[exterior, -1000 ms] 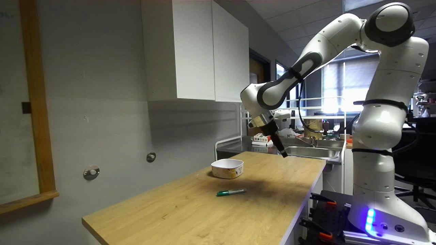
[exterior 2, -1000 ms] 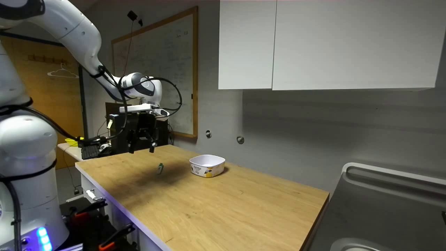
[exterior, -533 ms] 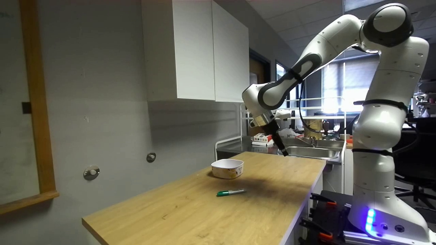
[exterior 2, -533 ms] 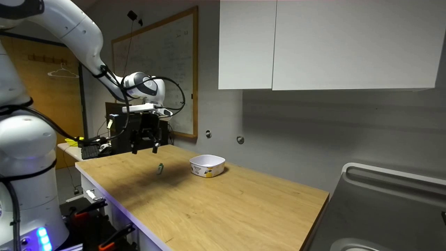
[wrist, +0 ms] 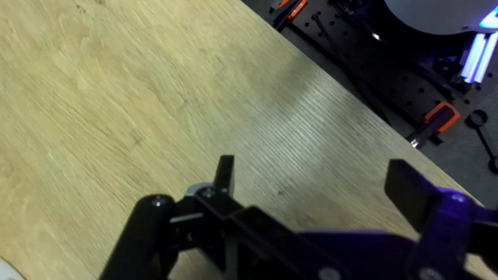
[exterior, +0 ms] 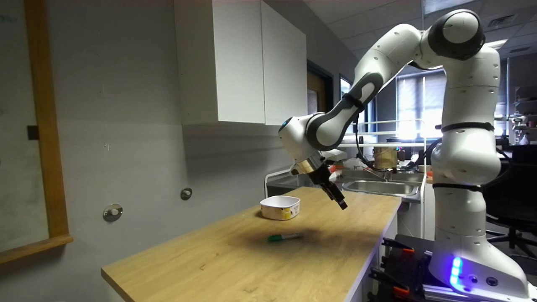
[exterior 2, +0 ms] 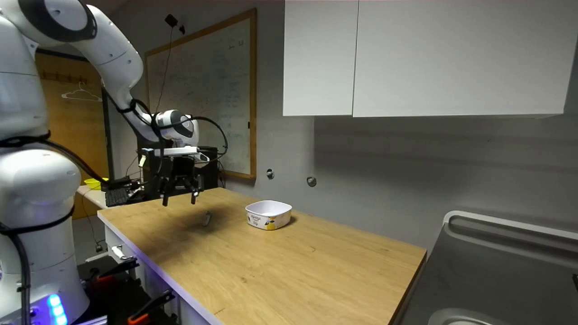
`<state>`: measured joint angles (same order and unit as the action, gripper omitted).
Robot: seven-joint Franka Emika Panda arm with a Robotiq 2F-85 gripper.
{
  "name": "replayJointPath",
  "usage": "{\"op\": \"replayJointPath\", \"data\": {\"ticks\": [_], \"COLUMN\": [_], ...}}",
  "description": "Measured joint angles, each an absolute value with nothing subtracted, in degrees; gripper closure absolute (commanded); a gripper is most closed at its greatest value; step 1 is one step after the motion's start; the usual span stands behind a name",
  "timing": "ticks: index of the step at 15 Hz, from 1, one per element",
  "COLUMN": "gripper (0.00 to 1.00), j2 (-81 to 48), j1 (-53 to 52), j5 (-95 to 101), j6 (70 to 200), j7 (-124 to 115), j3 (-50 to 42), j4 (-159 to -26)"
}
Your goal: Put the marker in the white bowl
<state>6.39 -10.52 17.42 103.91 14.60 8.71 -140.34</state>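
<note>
The marker (exterior: 285,237) lies flat on the wooden counter, green at one end and pale at the other. It looks small in an exterior view (exterior 2: 207,219) and is out of the wrist view. The white bowl (exterior: 280,208), square-sided with a lemon print, stands upright near the wall, close to the marker; it also shows in an exterior view (exterior 2: 269,215). A pale edge, likely the bowl (wrist: 7,271), shows at the wrist view's lower left corner. My gripper (exterior 2: 179,200) is open and empty above the counter, apart from marker and bowl. Bare wood lies between its fingers (wrist: 311,161).
The wooden counter (exterior: 235,268) carries marker and bowl. White cabinets (exterior: 260,63) hang on the wall above. Orange-tipped clamps (wrist: 441,118) and the robot base stand beside the counter's edge. A sink (exterior: 379,188) lies beyond its end.
My arm has swung and come down, and the gripper is lower over the counter, still open. Its shadow now darkens the marker. The marker and bowl have not moved.
</note>
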Motion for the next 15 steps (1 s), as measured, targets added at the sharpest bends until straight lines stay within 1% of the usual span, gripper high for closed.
{"op": "replayJointPath", "data": {"ticks": [5, 11, 15], "gripper": [0.00, 0.00, 0.00], "j2": [-2.27, -9.40, -13.31], "j1": [-12.02, -9.54, -7.57], "j5": [19.50, 22.08, 21.78], "j6": [104.72, 106.82, 107.96], "j7": [19.43, 27.86, 30.26], "j3": [10.47, 9.43, 8.95], "j4": [-132.14, -122.26, -119.54]}}
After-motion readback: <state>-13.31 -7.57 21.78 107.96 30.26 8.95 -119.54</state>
